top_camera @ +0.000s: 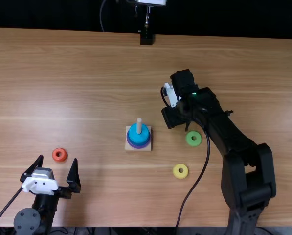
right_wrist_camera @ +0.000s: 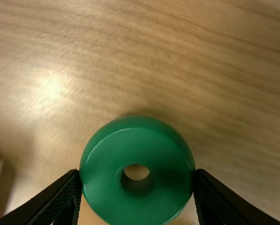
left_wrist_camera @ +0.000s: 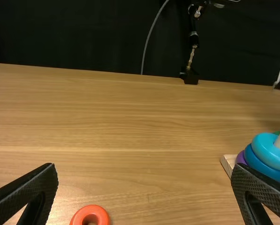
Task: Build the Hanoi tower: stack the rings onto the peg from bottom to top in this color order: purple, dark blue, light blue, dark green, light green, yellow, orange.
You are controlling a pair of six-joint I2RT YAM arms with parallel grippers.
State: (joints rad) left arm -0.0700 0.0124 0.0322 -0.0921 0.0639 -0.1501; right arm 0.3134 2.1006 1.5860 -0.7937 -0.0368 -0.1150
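In the top view my right gripper (top_camera: pixel 174 117) is up and right of the wooden peg (top_camera: pixel 139 126). In the right wrist view, my right gripper (right_wrist_camera: pixel 137 174) is shut on the dark green ring (right_wrist_camera: pixel 137 204), gripping its sides above the wood. Purple (left_wrist_camera: pixel 240 158), dark blue (left_wrist_camera: pixel 258 161) and light blue (left_wrist_camera: pixel 270 151) rings are stacked on the peg, bottom to top. My left gripper (top_camera: pixel 57 160), also in its wrist view (left_wrist_camera: pixel 144 168), stands open near the orange ring (top_camera: pixel 59 154). The light green (top_camera: pixel 193 138) and yellow (top_camera: pixel 180 171) rings lie flat, right of the peg.
The square wooden base (top_camera: pixel 145 149) sits mid-table. My right forearm (top_camera: pixel 238 142) spans the right side, with a black cable (top_camera: pixel 197 181) hanging down past the yellow ring. A black stand (top_camera: pixel 146 38) is at the table's far edge.
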